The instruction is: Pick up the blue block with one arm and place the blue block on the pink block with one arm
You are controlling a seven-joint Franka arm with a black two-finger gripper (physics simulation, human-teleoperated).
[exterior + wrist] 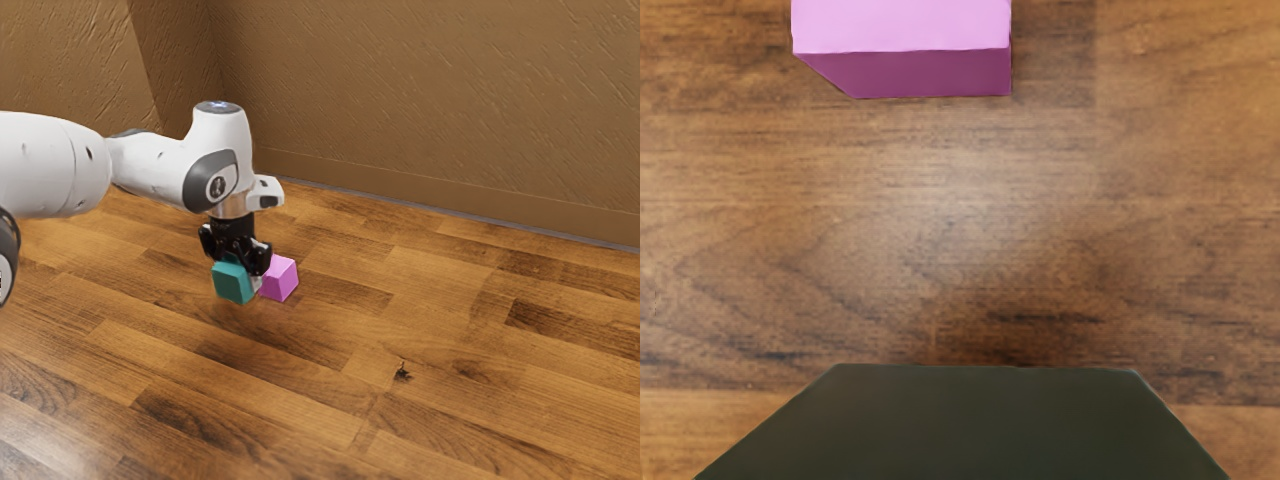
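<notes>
Pinching the blue block (233,283) from two sides, the jaws hold it just beside the pink block (280,278), apparently barely off the desk (450,330); it likely needs more height before stacking.

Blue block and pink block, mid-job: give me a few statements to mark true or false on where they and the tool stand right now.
1. The tool is shut on the blue block. True.
2. The blue block sits on top of the pink block. False: it is beside the pink block, toward the exterior view's left, held in the tool.
3. The pink block rests on the wooden surface. True.
4. Something lies on the pink block's top face. False: its top is bare.
</notes>
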